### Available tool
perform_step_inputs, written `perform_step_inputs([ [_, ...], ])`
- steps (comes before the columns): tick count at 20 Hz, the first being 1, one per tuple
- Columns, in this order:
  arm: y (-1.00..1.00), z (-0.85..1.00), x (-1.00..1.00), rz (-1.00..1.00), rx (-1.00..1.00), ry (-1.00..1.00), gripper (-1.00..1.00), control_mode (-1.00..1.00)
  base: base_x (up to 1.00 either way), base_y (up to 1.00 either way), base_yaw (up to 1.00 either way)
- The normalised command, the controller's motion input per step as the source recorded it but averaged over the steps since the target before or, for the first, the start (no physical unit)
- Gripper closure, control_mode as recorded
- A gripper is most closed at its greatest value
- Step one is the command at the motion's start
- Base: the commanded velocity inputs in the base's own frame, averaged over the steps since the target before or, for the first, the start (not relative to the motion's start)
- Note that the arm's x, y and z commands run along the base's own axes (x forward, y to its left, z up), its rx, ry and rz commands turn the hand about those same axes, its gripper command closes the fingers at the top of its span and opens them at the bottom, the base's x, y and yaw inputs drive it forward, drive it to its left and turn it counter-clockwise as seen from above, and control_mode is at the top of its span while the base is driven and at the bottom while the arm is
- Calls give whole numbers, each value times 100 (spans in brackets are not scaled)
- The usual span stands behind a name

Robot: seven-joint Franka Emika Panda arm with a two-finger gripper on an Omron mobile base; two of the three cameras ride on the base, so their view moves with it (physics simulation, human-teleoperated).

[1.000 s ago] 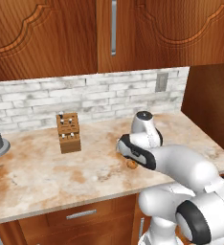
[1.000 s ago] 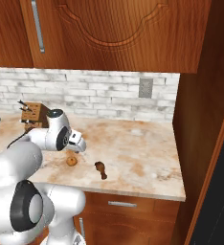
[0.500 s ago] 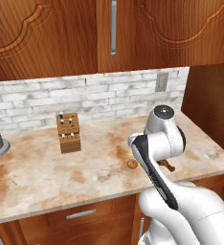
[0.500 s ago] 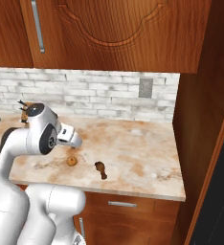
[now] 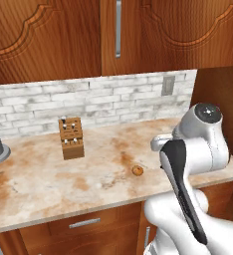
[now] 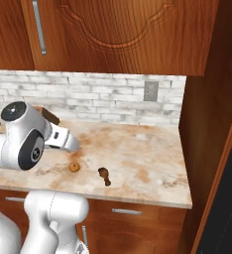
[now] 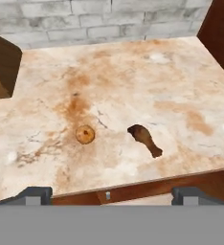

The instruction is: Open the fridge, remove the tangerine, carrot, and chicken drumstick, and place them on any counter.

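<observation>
1. The gripper (image 7: 106,194) is hovering with fingers spread and empty, above the counter (image 7: 147,86) edge.
2. The tangerine (image 7: 85,134) and chicken drumstick (image 7: 143,139) are lying just ahead of it, near each other but apart.
3. The drumstick is probably looking greasy; its thick end is offering the best grip.
4. The knife block (image 7: 1,72) is sitting cropped at the frame's left edge.

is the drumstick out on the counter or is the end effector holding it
Out on the counter. The small dark brown chicken drumstick lies flat on the beige marbled stone counter, beside the tiny round orange-brown tangerine, ahead of the open, empty end effector.
</observation>
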Motion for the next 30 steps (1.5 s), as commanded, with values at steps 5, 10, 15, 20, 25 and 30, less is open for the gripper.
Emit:
perform_step_inputs([
  [5, 0, 100, -49, 4, 0, 0, -100, -100, 0, 0, 0],
  [10, -11, 59, -42, 3, 3, 2, -100, -100, 0, 0, 0],
  [15, -12, -1, -23, 1, 3, 1, -100, -100, 0, 0, 0],
  [20, 0, -1, 0, 0, 0, 0, -100, -100, 0, 0, 0],
  [25, 0, 0, 0, 0, 0, 0, -100, -100, 0, 0, 0],
  [30, 0, 0, 0, 0, 0, 0, -100, 100, -6, 0, 0],
])
